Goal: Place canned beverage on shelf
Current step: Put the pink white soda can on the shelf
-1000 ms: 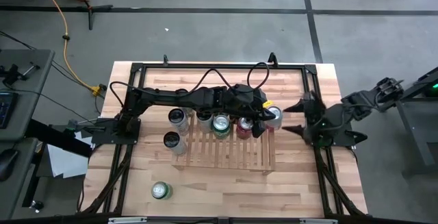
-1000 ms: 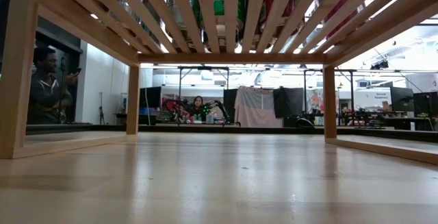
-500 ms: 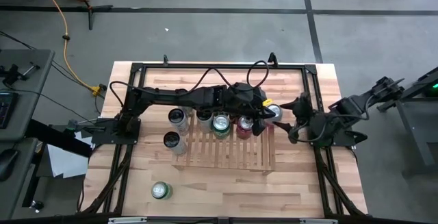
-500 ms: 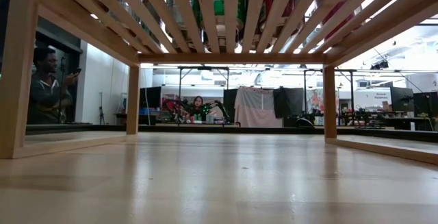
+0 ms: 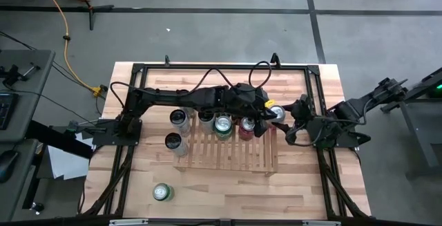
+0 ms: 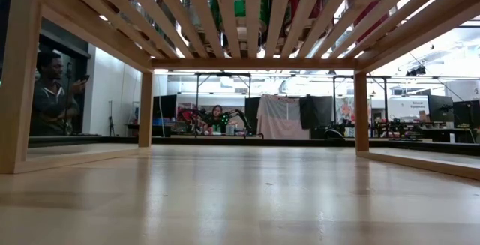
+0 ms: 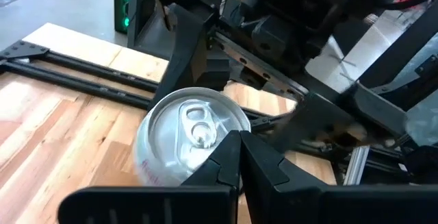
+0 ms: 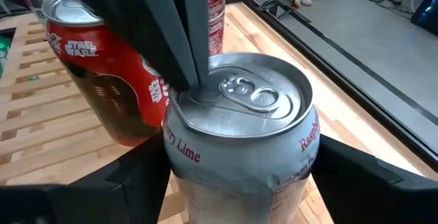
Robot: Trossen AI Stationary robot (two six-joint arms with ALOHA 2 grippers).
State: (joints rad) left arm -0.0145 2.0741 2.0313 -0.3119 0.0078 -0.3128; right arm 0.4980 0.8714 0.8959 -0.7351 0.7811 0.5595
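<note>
Now, reading my overhead feed from the left, I see a green-topped can standing alone near the table's front edge, well apart from everything else. Two black-topped cans stand on the shelf's left side. The shelf lies mid-table, with a row of cans along its far edge: a green can and a red can. My left gripper reaches across that row, fingers pressed together, tips resting on the lid of the silver Raspberry Lime can at the shelf's right far corner. That can stands upright, touching or just beside the red one. My right gripper comes in from the right with its fingers spread to either side of the silver can; I cannot tell whether they touch it.
</note>
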